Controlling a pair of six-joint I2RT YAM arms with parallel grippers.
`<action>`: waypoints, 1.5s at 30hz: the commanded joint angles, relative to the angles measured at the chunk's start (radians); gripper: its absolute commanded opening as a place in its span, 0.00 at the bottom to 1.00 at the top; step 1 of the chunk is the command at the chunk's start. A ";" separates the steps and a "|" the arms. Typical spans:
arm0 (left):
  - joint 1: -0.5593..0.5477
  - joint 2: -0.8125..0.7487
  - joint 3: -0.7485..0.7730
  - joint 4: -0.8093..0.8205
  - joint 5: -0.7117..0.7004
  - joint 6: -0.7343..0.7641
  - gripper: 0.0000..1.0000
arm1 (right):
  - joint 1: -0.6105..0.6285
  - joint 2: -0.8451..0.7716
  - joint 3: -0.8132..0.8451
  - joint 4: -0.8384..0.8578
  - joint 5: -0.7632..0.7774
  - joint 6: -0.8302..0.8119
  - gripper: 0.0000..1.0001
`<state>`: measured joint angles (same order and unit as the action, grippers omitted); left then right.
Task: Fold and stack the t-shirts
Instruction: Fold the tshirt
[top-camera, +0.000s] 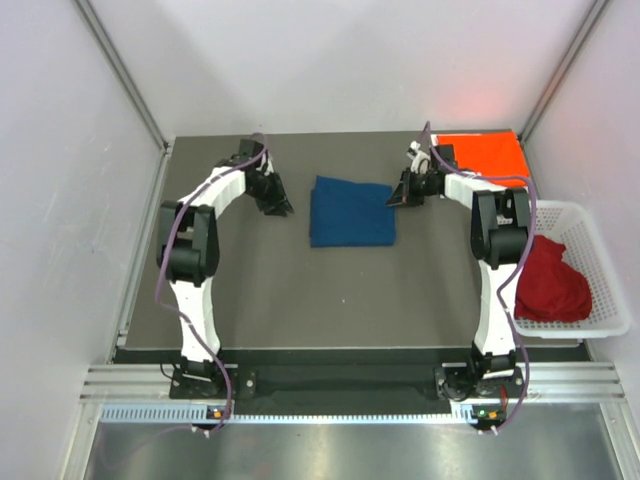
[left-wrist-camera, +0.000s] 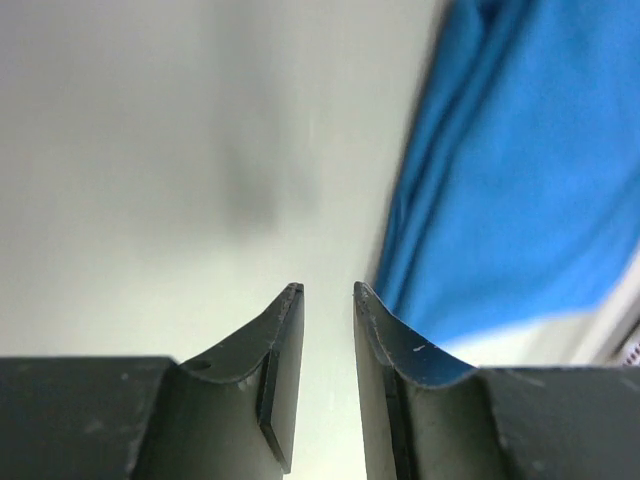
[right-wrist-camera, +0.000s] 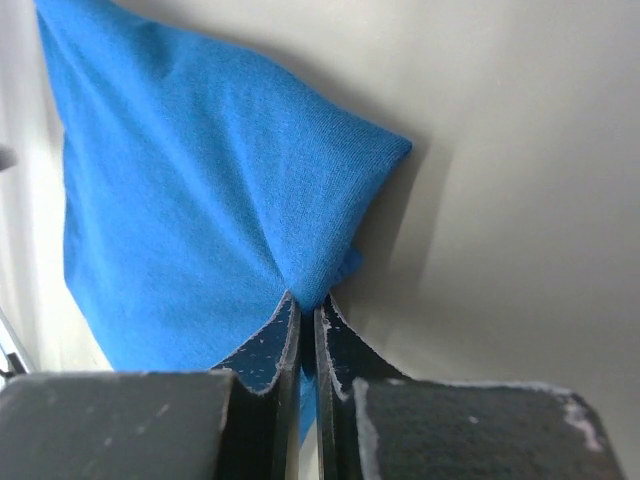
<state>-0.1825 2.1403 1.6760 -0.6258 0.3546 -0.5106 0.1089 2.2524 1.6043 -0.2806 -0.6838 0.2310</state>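
Observation:
A folded blue t-shirt (top-camera: 350, 212) lies on the dark table at mid-back. My right gripper (top-camera: 400, 197) is shut on its right corner; in the right wrist view the blue cloth (right-wrist-camera: 210, 200) is pinched between the jaws of the gripper (right-wrist-camera: 308, 305). My left gripper (top-camera: 277, 205) is left of the shirt, a little apart from it. In the left wrist view the left gripper (left-wrist-camera: 328, 290) is open and empty, with the blue shirt (left-wrist-camera: 520, 170) to its right. A folded orange-red t-shirt (top-camera: 482, 153) lies at the back right. A dark red t-shirt (top-camera: 552, 279) lies crumpled in the basket.
A white lattice basket (top-camera: 585, 225) stands off the table's right edge. White walls close in the back and both sides. The dark table surface (top-camera: 330, 290) stretches from the shirt to the near edge.

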 joint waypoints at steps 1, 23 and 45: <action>0.005 -0.201 -0.080 -0.029 -0.046 0.024 0.32 | 0.006 -0.033 0.028 -0.017 0.049 -0.038 0.00; -0.003 -0.016 -0.134 0.299 0.175 -0.046 0.36 | 0.041 -0.099 -0.046 0.058 0.161 0.060 0.68; -0.014 -0.085 -0.131 0.184 0.133 -0.028 0.33 | 0.114 -0.122 -0.018 -0.034 0.337 -0.061 0.00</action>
<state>-0.1932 2.1681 1.5528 -0.3820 0.5110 -0.5701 0.2199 2.1857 1.5650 -0.2680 -0.4114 0.2272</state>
